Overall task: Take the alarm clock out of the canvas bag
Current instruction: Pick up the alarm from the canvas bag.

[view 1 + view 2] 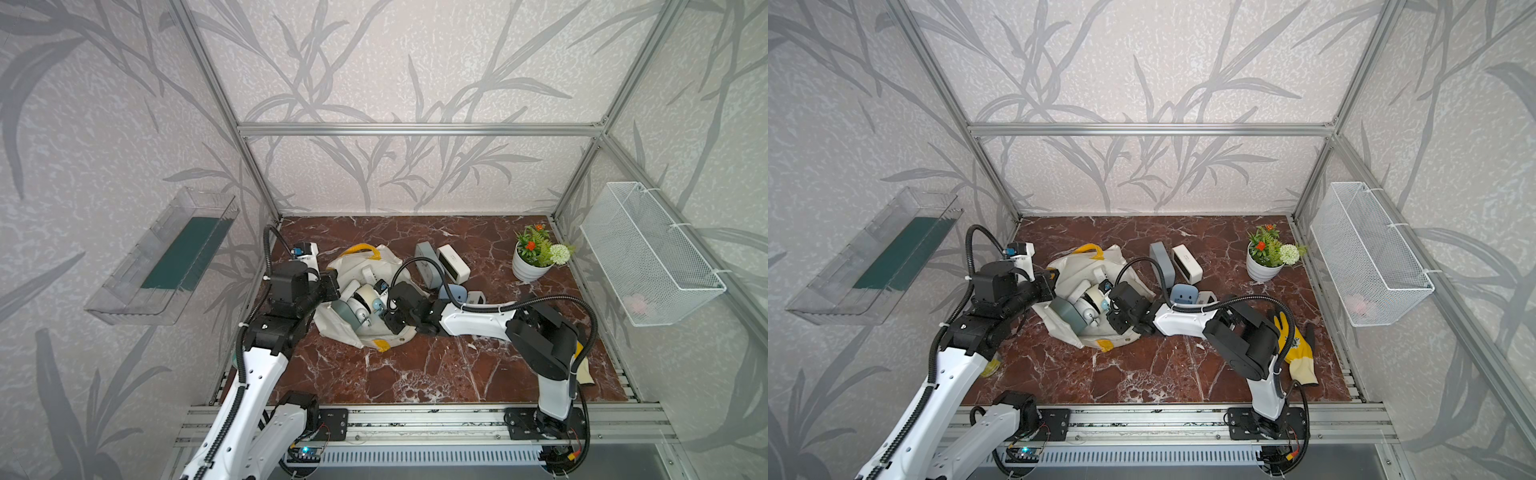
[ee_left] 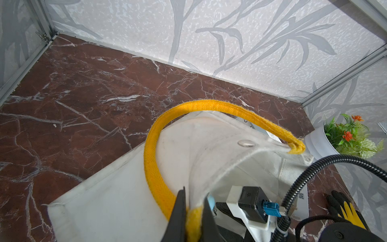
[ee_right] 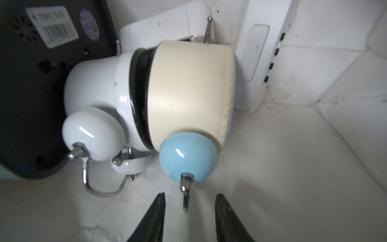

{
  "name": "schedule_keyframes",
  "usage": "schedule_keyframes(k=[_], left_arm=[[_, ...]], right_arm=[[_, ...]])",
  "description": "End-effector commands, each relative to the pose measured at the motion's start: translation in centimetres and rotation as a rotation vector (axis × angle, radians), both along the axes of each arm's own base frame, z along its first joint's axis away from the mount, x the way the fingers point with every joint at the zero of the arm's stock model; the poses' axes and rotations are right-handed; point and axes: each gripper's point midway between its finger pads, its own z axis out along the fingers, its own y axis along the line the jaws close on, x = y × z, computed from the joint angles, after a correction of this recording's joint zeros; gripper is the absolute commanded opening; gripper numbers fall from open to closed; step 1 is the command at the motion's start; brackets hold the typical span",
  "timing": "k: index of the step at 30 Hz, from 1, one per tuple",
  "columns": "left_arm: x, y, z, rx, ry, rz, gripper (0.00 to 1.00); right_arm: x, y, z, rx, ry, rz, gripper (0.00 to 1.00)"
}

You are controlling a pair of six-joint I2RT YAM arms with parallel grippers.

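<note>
The cream canvas bag (image 1: pixel 353 262) lies on its side on the marble table, mouth towards the arms; both top views show it (image 1: pixel 1084 266). My left gripper (image 2: pixel 193 211) is shut on the bag's rim at a yellow patch and holds the mouth up. Inside lies a cream alarm clock (image 3: pixel 188 88) with a pale blue bell (image 3: pixel 187 159), also visible from above (image 1: pixel 368 297). My right gripper (image 3: pixel 190 194) is inside the bag. Its jaws stand apart on either side of the clock's thin metal handle (image 3: pixel 184 201), without touching it.
A white twin-bell clock (image 3: pixel 94 88), a dark clock back (image 3: pixel 31 83) and a white box clock (image 3: pixel 259 52) crowd the bag. Outside stand a grey clock (image 1: pixel 428 259), a white clock (image 1: pixel 455 262), a blue clock (image 1: pixel 457 293), a flower pot (image 1: pixel 530 266) and a yellow glove (image 1: pixel 1296 345).
</note>
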Motion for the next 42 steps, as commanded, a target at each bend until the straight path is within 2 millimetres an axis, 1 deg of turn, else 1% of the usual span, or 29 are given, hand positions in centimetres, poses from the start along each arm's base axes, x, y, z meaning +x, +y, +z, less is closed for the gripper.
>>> schedule_keyframes(k=[1, 4, 10, 16, 21, 28, 34, 42], left_arm=[[0.0, 0.0, 1.6, -0.006, -0.065, -0.004, 0.00], [-0.1, 0.0, 1.6, -0.005, -0.068, -0.002, 0.00], [0.0, 0.1, 1.6, 0.000, -0.075, -0.001, 0.00], [0.0, 0.1, 1.8, -0.006, -0.079, 0.001, 0.00], [-0.2, 0.4, 1.8, 0.001, -0.083, 0.014, 0.00], [-0.1, 0.4, 1.9, 0.002, -0.084, 0.018, 0.00], [-0.1, 0.5, 2.0, 0.003, -0.084, 0.025, 0.00], [-0.2, 1.0, 1.8, 0.016, -0.078, 0.050, 0.00]], right_arm=[[0.3, 0.1, -0.2, 0.002, 0.023, -0.007, 0.41], [0.4, 0.1, -0.3, 0.009, 0.030, -0.009, 0.40], [0.7, -0.1, 0.0, 0.017, 0.039, -0.020, 0.31], [0.4, 0.0, 1.0, 0.033, 0.062, -0.018, 0.26], [0.3, 0.0, 1.8, 0.035, 0.083, -0.019, 0.18], [0.0, 0.4, 2.7, 0.042, 0.099, -0.004, 0.12], [-0.1, 0.3, 4.1, 0.055, 0.092, -0.004, 0.06], [-0.4, -0.3, 5.6, 0.064, 0.089, -0.009, 0.02]])
